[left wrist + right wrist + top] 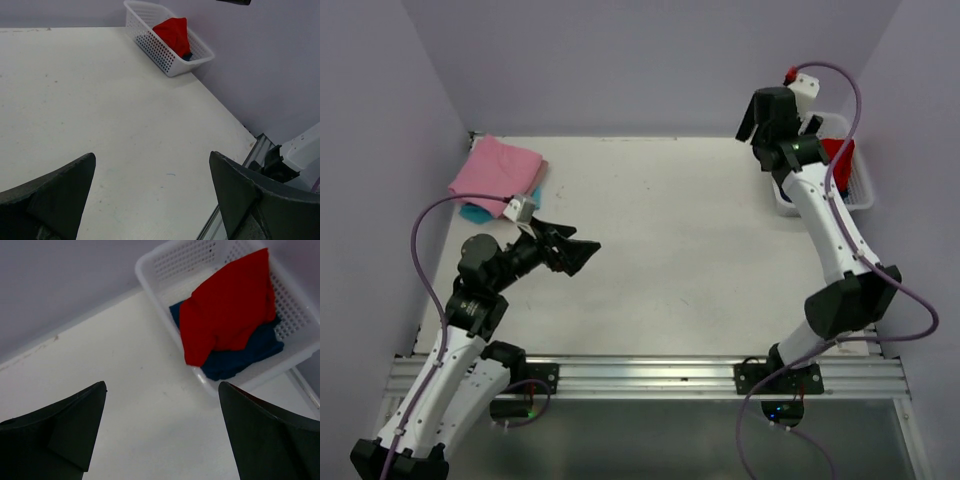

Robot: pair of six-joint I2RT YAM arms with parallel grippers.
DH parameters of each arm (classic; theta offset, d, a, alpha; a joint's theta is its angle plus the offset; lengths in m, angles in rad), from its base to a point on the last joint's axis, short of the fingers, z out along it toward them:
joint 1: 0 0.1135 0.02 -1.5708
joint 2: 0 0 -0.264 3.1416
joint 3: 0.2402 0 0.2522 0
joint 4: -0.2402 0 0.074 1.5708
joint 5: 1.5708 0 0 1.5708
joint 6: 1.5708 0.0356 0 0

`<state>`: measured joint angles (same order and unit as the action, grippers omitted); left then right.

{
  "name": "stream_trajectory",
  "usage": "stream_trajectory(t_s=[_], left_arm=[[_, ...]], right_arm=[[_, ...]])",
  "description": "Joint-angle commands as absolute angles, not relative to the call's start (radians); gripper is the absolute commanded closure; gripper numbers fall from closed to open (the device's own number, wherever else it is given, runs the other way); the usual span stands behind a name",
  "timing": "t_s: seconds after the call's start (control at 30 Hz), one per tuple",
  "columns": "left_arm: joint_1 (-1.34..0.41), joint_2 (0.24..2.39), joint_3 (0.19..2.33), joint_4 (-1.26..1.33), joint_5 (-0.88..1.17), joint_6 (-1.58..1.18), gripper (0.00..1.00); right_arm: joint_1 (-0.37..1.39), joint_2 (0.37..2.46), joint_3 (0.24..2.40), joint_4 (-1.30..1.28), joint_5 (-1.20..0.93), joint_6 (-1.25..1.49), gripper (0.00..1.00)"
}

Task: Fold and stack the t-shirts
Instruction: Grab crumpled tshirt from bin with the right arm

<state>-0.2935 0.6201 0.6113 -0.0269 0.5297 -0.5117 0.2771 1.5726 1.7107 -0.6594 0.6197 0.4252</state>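
Observation:
A folded pink t-shirt (pixel 496 168) lies on a turquoise one (pixel 478 212) at the table's back left corner. A bright red t-shirt (pixel 231 305) lies crumpled on a dark blue one (pixel 240 356) in the white mesh basket (pixel 165 264) at the back right; the red one also shows in the left wrist view (pixel 174 33) and the top view (pixel 838 156). My left gripper (pixel 572 251) is open and empty, held above the table's left half. My right gripper (pixel 758 128) is open and empty, raised beside the basket's left side.
The basket (pixel 862 196) stands against the right wall. The table's front edge is a metal rail (pixel 650 375) with both arm bases. Purple walls enclose the back and sides.

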Motion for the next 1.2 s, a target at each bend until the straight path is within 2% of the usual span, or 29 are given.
stream_trajectory(t_s=[0.0,0.17,0.3,0.4,0.63,0.7,0.73,0.77,0.93,1.17], left_arm=[[-0.296,0.569,0.652,-0.084,0.503,-0.499,0.00],[-0.296,0.514,0.663,-0.135,0.477,-0.482,0.00],[-0.298,0.500,0.680,-0.179,0.463,-0.468,0.00],[-0.296,0.489,0.686,-0.198,0.462,-0.460,0.00],[-0.296,0.482,0.684,-0.216,0.445,-0.456,0.00],[-0.298,0.482,0.684,-0.213,0.445,-0.459,0.00],[-0.296,0.483,0.683,-0.210,0.446,-0.460,0.00],[-0.298,0.485,0.683,-0.207,0.446,-0.462,0.00],[-0.296,0.497,0.677,-0.180,0.460,-0.479,0.00],[-0.296,0.502,0.646,-0.130,0.479,-0.502,0.00]], right_arm=[[0.195,1.727,1.922,-0.756,0.784,0.488,0.01],[0.112,2.032,2.172,-0.842,0.827,0.515,0.01],[0.037,2.204,2.270,-0.906,0.753,0.552,0.01],[0.006,2.293,2.335,-0.933,0.750,0.560,0.01],[-0.107,2.330,2.319,-0.919,0.693,0.589,0.02],[-0.135,2.338,2.318,-0.917,0.667,0.583,0.16],[-0.144,2.333,2.309,-0.907,0.625,0.575,0.69],[-0.152,2.326,2.284,-0.902,0.609,0.580,1.00],[-0.166,2.180,2.096,-0.706,0.477,0.558,1.00],[-0.160,1.800,1.696,-0.303,0.203,0.568,1.00]])
